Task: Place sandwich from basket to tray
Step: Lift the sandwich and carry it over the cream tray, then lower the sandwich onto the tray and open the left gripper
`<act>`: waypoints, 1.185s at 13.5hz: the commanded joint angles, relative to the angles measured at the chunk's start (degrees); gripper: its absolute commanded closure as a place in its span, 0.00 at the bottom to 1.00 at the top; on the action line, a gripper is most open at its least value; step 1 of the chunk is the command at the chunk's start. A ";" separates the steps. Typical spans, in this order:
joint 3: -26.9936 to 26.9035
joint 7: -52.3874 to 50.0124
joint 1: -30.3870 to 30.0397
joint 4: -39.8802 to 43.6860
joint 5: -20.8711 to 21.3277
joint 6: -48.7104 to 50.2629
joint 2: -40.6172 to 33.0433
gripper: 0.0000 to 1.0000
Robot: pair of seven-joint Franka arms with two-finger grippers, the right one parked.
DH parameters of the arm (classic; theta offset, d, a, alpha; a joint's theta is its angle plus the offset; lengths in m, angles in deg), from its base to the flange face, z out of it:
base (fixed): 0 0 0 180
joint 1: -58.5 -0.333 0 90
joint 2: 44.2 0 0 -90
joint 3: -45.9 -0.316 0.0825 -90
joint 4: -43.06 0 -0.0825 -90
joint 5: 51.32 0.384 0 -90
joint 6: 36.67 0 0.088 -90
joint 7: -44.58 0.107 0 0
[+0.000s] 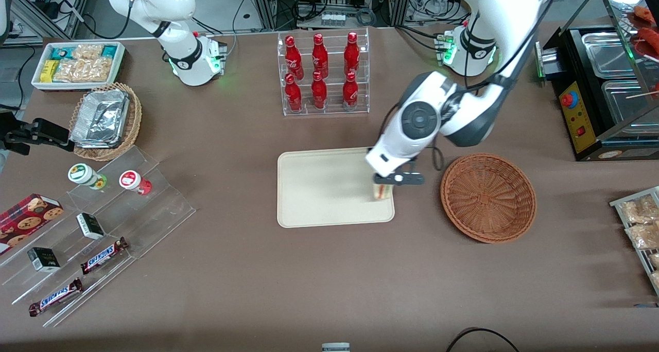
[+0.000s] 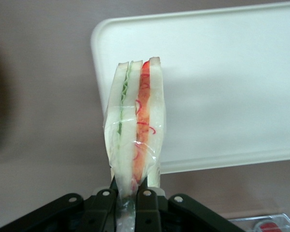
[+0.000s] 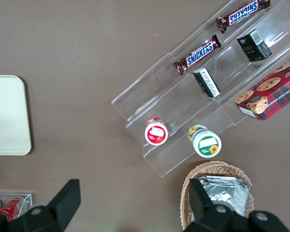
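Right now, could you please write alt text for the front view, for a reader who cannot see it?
The working arm's gripper holds a wrapped sandwich upright over the edge of a cream tray nearest the round brown wicker basket, which sits empty beside the tray. A clear rack of red bottles stands farther from the camera than the tray.

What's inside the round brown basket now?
Nothing shows inside the basket; only its woven bottom is visible. The gripper holds the sandwich over the tray edge nearest the basket. None of the basket's inside is covered.
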 commanded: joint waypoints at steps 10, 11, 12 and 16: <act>-0.28 -17.85 10.93 15.31 12.37 -0.88 16.89 1.00; -0.28 -19.34 11.11 15.66 13.51 -0.88 17.50 1.00; -0.37 -19.88 11.54 15.75 13.78 -0.88 17.60 1.00; -0.37 -20.50 11.63 16.10 14.31 -1.49 17.95 1.00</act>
